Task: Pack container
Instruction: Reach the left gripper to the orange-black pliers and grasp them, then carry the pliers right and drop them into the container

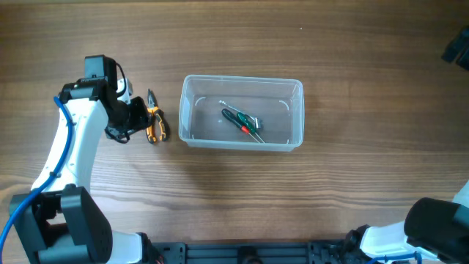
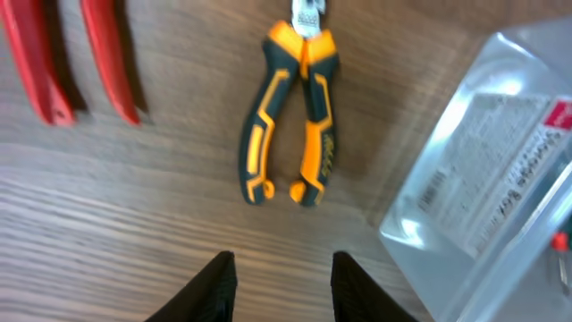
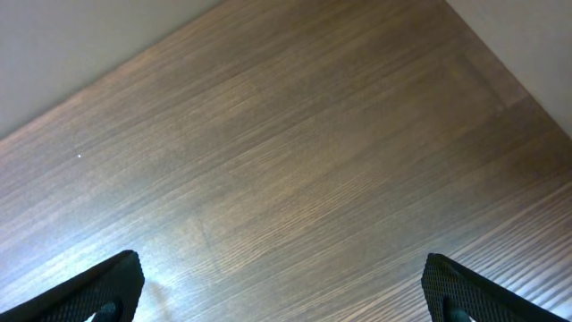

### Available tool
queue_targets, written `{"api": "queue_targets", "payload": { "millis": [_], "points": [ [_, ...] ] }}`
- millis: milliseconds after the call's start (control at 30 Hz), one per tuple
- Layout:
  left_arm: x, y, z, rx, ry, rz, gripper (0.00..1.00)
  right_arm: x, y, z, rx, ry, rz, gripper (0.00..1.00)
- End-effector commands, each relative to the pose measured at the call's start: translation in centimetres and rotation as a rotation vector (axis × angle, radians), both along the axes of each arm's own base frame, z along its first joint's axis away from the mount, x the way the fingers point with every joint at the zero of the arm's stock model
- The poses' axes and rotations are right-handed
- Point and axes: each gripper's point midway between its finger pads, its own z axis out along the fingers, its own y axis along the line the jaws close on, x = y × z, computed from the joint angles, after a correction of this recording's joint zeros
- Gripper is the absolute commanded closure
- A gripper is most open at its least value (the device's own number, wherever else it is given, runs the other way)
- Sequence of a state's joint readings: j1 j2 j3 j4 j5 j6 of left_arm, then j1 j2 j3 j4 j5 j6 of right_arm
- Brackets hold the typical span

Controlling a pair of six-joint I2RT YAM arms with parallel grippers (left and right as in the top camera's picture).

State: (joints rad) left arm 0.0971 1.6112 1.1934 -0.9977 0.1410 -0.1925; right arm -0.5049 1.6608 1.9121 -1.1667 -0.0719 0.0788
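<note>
Brown wood-grain table [image 1: 352,183] fills every view. At its middle sits the container [image 1: 293,110], a clear bin with rounded corners, standing upright with its open side up. Inside it, on the floor of the bin, lies a green-handled tool [image 1: 242,121] with a red end, set on a slant.

Just left of the container, apart from its wall, lie the pliers [image 1: 154,121], orange and black, with the nose toward the far edge of the table and the handles toward the near edge. The handles stand slightly apart at their ends.

The left gripper [image 2: 281,284] is beside the pliers. Its two dark fingers [image 2: 219,286] are spread with nothing between them, and the pliers' handle ends lie just ahead of the gap. To the upper left in the left wrist view, a pair of red handles [image 2: 67,63] lies on the wood; what they belong to is cut off by the frame. At the right of that view is a corner of the container, with a printed label [image 2: 500,152] showing through the plastic.

The right gripper [image 3: 284,291] is spread wide over bare wood, holding nothing, well apart from the container.
</note>
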Motion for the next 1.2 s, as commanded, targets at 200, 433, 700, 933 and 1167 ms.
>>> {"api": "queue_targets", "payload": {
  "millis": [200, 433, 700, 933, 1167],
  "points": [
    [1.6, 1.7, -2.0, 0.119, -0.006, -0.150, 0.60, 0.2, 0.2, -0.1, 0.010, -0.002, -0.002, 0.00],
    [2.4, 0.0, -7.3, 0.104, 0.081, -0.252, 0.57, 0.2, 0.2, -0.1, 0.009, -0.002, -0.002, 0.00],
    [3.5, -0.6, -9.4, 0.129, 0.080, -0.223, 0.54, 0.2, 0.2, -0.1, 0.010, -0.002, -0.002, 0.00],
    [3.5, -0.6, -10.0, 0.122, 0.094, -0.174, 0.77, 0.2, 0.2, -0.1, 0.009, -0.002, -0.002, 0.00],
    [4.4, -0.5, -8.8, 0.127, 0.051, -0.171, 0.96, 0.2, 0.2, -0.1, 0.009, -0.002, -0.002, 0.00]
  ]
}}
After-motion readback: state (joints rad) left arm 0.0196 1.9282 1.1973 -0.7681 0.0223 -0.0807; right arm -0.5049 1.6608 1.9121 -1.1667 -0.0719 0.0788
